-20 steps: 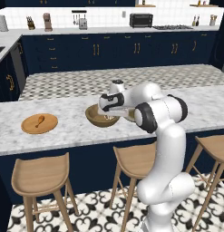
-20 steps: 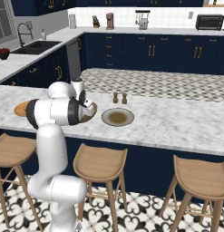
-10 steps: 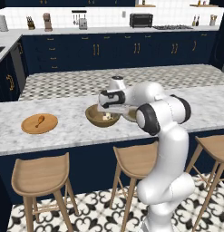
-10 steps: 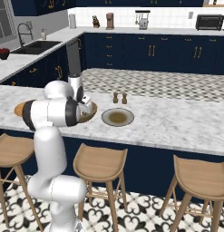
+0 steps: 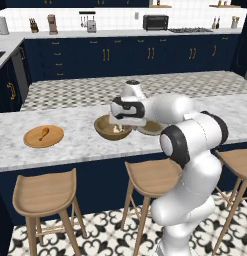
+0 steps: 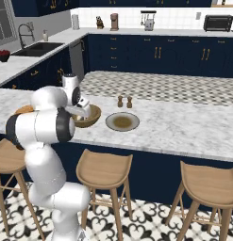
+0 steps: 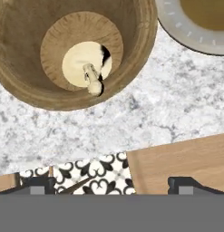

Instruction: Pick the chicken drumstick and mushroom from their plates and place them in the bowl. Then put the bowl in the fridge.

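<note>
Mushroom (image 7: 88, 68) lying in the bottom of the wooden bowl (image 7: 22, 88), upper left of the hand view, claw (image 7: 111, 183) spread wide and empty at the frame's lower edge, marble tabletop (image 7: 145, 118) between

From the left base camera, the robot's hand covers the bowl (image 5: 111, 128) at its three o'clock rim, and we see the grey-rimmed plate (image 5: 154, 129) partly hidden behind the arm. In the hand view the bowl and that plate run off the top edge. From the right, the arm hides most of the wooden plate (image 6: 23, 109).
</note>
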You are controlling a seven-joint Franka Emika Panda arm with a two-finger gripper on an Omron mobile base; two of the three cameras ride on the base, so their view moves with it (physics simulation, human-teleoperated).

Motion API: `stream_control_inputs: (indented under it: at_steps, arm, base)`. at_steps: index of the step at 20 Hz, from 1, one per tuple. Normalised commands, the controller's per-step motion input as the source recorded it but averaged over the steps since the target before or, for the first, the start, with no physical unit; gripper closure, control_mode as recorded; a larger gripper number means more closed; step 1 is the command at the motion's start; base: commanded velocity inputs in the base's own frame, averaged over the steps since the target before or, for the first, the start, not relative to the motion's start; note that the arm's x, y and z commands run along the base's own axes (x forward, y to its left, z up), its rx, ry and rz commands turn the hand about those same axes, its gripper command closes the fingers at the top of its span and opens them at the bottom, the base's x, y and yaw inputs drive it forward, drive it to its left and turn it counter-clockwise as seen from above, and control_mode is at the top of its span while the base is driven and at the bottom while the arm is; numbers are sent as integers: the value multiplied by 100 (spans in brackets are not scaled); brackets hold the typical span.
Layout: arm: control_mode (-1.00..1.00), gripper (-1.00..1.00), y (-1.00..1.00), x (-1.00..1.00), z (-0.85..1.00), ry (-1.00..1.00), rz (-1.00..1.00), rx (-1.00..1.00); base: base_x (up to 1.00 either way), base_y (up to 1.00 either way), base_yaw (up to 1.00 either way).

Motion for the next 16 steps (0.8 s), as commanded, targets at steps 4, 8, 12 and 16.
stream_control_inputs:
  at_steps: [4,8,12,16]
  arm:
    - [-100,-100,-29,-68,26,0,20,0]
    - [-100,-100,-3,-44,40,4,14,0]
    - [-100,-100,-12,-59,16,0,10,0]
    - [-100,-100,9,-28,7,0,0,0]
  base:
    - [0,0,0]
    - [0,0,0]
    - [0,0,0]
    - [0,0,0]
